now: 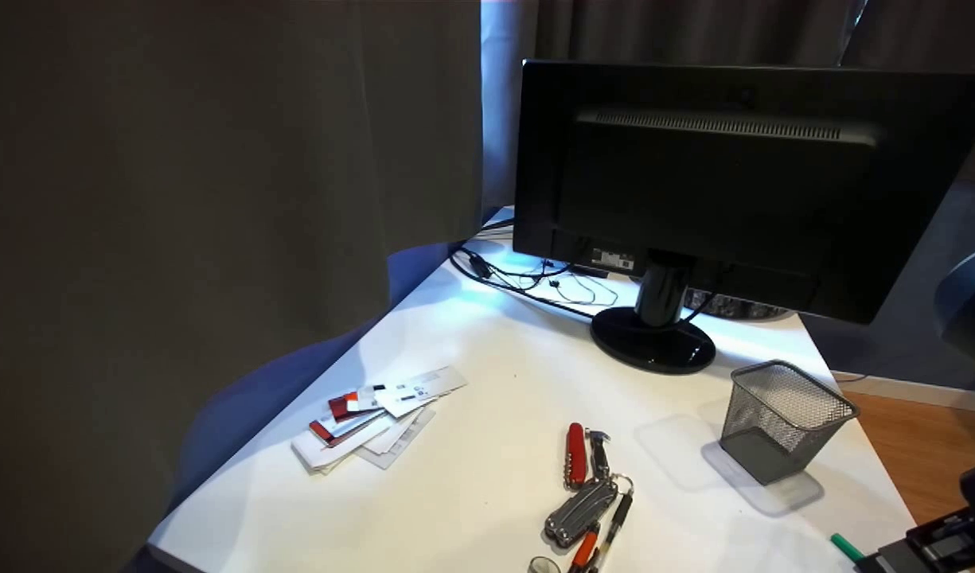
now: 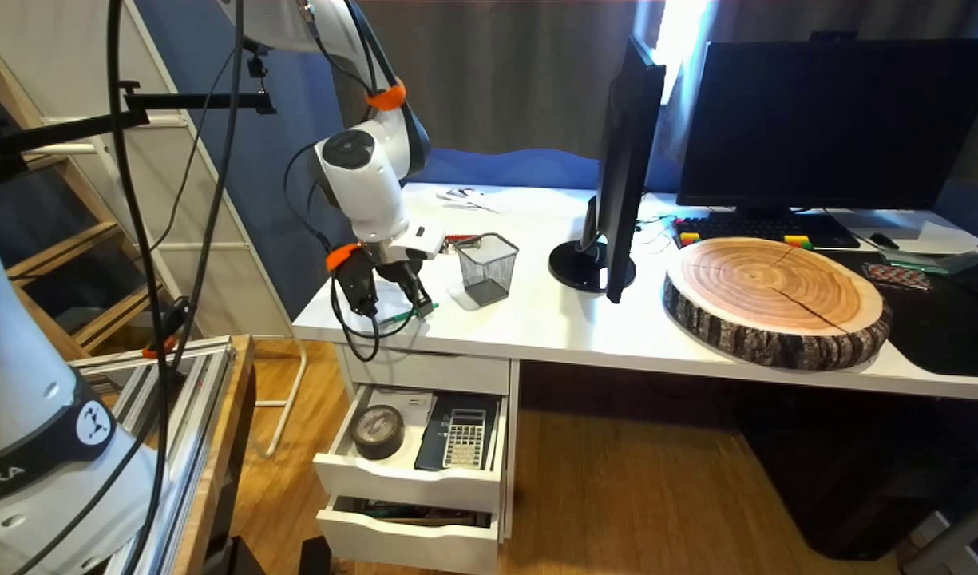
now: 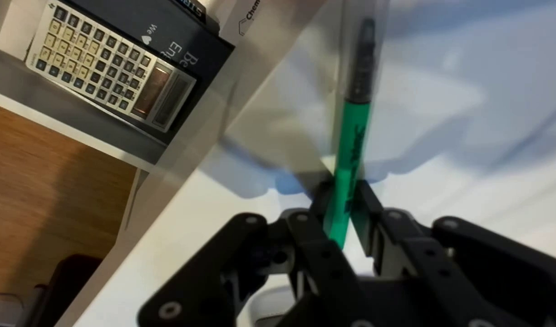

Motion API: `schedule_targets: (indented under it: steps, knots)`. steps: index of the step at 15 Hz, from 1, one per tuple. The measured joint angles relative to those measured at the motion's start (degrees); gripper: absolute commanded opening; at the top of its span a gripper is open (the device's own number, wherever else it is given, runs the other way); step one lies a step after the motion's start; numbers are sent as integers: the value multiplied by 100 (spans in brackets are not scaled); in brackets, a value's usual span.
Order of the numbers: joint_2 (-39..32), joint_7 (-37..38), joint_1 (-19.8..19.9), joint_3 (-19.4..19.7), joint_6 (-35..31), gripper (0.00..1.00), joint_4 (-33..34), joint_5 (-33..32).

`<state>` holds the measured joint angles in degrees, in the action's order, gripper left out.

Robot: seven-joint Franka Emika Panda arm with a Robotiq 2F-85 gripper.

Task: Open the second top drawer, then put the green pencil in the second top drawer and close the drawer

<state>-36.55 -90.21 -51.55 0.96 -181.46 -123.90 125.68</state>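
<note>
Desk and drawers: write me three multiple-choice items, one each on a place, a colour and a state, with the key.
1. Where is the pencil?
A) in the mesh cup
B) between the fingers
C) on the keyboard

2. What colour is the pocketknife?
A) red
B) yellow
C) blue

3. How does the second drawer from the top stand?
A) shut
B) lying on the floor
C) pulled out

1 B: the wrist view shows it flanked on both sides.
2 A: its red body shows in an exterior view.
3 C: an exterior view shows the calculator inside it.
</note>
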Motion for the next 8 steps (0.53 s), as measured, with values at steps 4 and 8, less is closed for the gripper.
schedule_targets:
  steps: [4, 8]
  knots:
    - [35, 0, 10, 167, -67, 7, -113, 0]
    - [196, 0, 172, 237, -117, 7, -446, -8]
